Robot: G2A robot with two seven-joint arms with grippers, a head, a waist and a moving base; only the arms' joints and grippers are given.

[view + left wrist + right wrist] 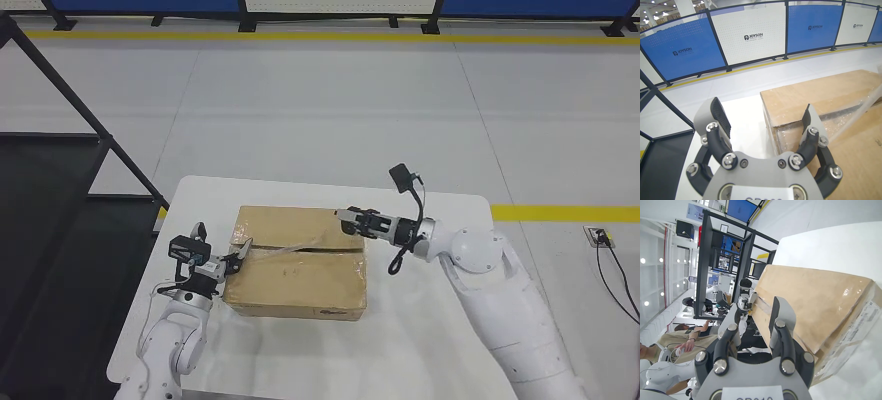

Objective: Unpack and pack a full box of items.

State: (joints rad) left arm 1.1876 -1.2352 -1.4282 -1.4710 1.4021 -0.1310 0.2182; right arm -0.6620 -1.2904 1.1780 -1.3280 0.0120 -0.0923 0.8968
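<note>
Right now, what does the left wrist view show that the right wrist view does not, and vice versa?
Left wrist view: the ridged pads of the open left end effector. Right wrist view: the printed label on the end of the cardboard box, and the right end effector. Both: the box, its clear tape, the left end effector.

box (300, 275) | brown cardboard | flaps shut | seam tape (290, 249) partly lifted | flat on table (420, 340)

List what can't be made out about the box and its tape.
- Contents of the box: its shut top hides them, every view.
- Far end of the tape strip: top view, it fades out over the box.
- Tape strip's upper part: left wrist view, cut off by the edge.
</note>
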